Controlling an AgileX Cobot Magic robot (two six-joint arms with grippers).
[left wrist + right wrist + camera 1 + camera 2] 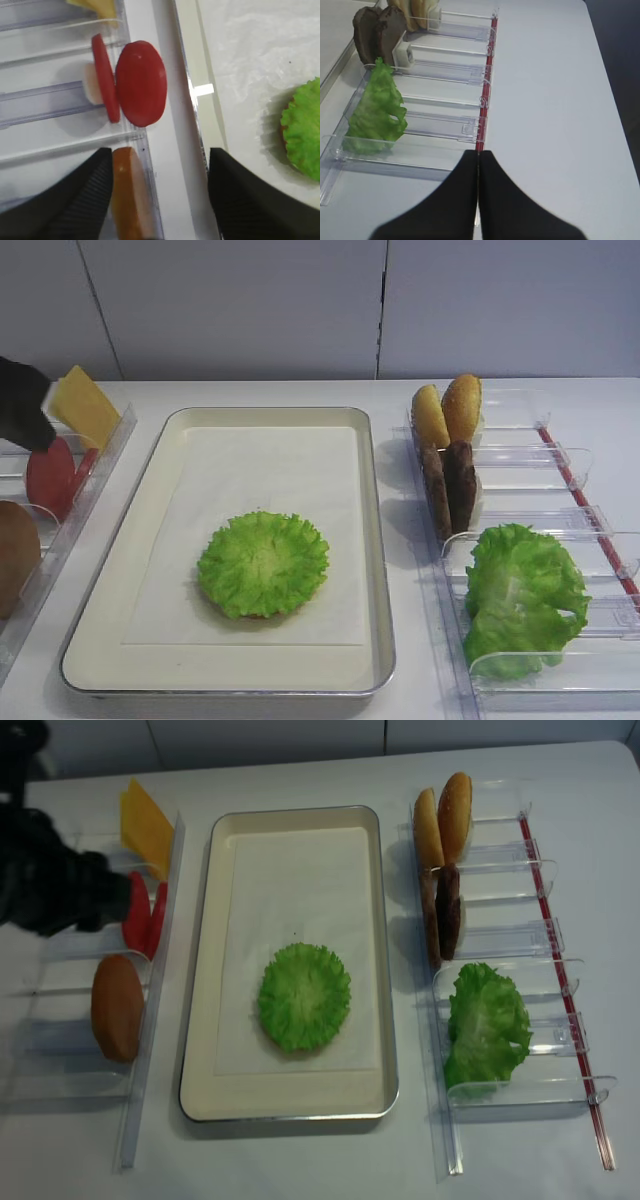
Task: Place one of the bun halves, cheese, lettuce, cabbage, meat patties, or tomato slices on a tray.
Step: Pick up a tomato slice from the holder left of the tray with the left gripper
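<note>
L arm is hanging over the table's far-left edge, its left gripper [159, 192] pointing down w/ both fingers [85, 200] partly open, nothing btwn them. R arm is sitting near the table's right side, right gripper [478, 165] w/ fingertips partly closed, empty.

Clear plastic rack [560, 570] on my right runs front to back on the white table [600, 405], with a thin red strip [560, 970] along its outer edge. Another clear rack [60, 1010] lines the left side. Pale wall panels [300, 300] stand behind, a dark seam between them.
</note>
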